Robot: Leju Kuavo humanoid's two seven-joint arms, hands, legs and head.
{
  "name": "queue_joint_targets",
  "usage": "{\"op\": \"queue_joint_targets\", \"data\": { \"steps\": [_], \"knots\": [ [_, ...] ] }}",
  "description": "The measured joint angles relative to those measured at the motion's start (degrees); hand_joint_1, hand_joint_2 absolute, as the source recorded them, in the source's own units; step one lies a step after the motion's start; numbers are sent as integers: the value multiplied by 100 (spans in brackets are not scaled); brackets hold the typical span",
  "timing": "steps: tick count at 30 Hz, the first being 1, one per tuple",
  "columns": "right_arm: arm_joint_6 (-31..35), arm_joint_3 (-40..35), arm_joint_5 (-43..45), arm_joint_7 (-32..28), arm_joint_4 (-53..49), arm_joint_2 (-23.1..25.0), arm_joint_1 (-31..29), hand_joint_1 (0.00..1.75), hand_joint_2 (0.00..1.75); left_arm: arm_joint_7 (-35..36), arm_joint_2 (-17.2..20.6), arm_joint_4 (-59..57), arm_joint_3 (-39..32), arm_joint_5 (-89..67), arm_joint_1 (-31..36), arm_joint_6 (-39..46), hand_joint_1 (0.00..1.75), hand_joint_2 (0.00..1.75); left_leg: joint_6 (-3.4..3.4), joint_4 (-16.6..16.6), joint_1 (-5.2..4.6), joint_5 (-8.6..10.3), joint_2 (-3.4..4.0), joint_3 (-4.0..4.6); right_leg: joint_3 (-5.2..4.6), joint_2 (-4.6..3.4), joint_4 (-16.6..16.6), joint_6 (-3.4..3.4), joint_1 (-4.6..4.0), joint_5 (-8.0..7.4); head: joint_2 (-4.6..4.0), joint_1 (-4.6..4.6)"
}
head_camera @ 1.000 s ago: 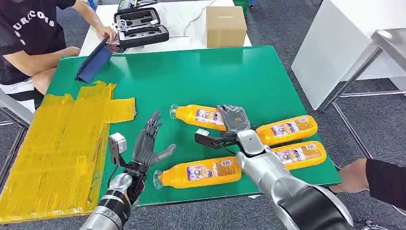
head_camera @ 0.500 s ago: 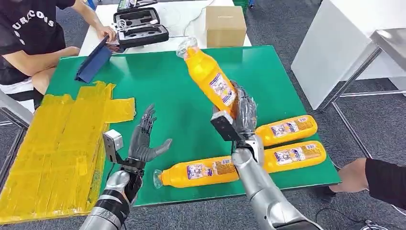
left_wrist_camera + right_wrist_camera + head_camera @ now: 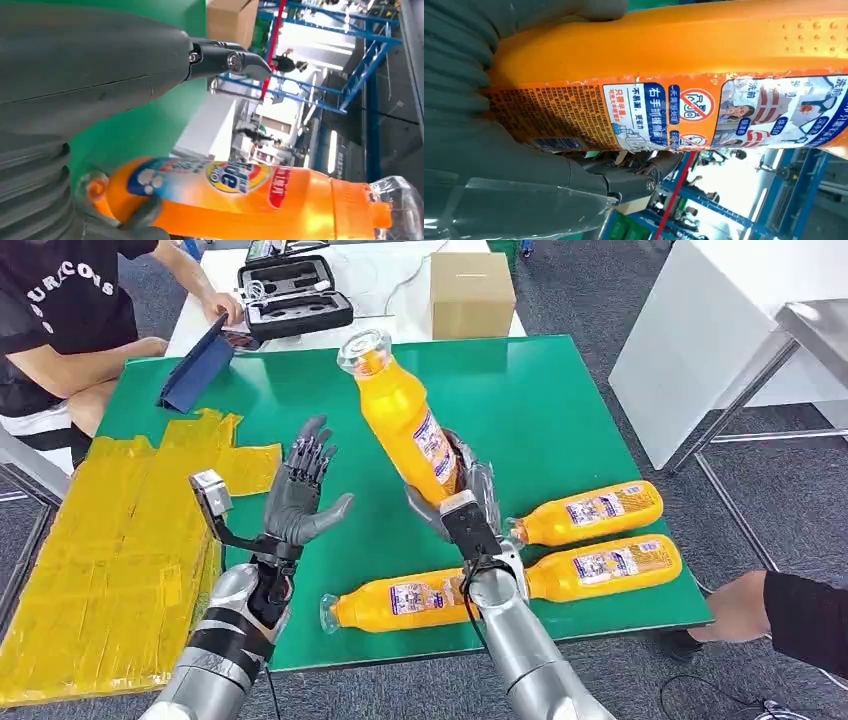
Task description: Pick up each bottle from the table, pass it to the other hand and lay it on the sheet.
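The held bottle (image 3: 704, 60), filling the upper part of the right wrist view, carries an orange label turned on its side. On it are blue panels with white Chinese characters, among them 不易漏 and 右手抓握偏, two red prohibition circles beside them, a block of small black print too fine to read, and a barcode. In the left wrist view the same bottle, at the bottom of the frame, shows a round blue and yellow brand badge whose letters are blurred. At the upper left of the head view, a person's black shirt (image 3: 70, 300) bears white capitals, only partly legible.
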State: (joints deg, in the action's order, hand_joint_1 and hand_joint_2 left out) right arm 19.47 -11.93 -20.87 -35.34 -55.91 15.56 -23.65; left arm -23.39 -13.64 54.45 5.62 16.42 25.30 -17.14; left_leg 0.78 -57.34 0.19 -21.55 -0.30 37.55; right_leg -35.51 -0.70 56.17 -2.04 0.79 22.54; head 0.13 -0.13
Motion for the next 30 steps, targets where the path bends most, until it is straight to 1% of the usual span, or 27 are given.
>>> {"op": "queue_joint_targets", "data": {
  "steps": [9, 23, 25, 30],
  "knots": [
    [315, -221, -184, -52, 197, 7, -1, 175, 175, 144, 52, 448, 330, 432, 25, -151, 0, 175, 0, 0, -1, 0, -1, 2, 1, 1, -1, 0, 1, 0, 0, 2],
    [341, -262, -267, -6, 396, 7, -7, 175, 175, 127, 98, 656, 551, 452, -29, -157, 0, 175, 0, 0, -1, 0, -1, 2, 1, 1, 0, 0, 1, 0, 0, 2],
    [382, -301, -471, 87, 485, 7, -25, 175, 175, 90, 101, 703, 607, 410, -52, -142, 0, 175, 0, 0, -1, 0, -1, 4, 1, 1, 0, 0, 1, 0, 0, 2],
    [627, -740, -1433, 325, 808, 83, -135, 175, 175, 9, 120, 784, 686, 327, -141, 29, 0, 175, 0, 0, 0, 0, 2, 2, -3, -1, -1, 0, -1, 0, 0, 4]
  ]
}}
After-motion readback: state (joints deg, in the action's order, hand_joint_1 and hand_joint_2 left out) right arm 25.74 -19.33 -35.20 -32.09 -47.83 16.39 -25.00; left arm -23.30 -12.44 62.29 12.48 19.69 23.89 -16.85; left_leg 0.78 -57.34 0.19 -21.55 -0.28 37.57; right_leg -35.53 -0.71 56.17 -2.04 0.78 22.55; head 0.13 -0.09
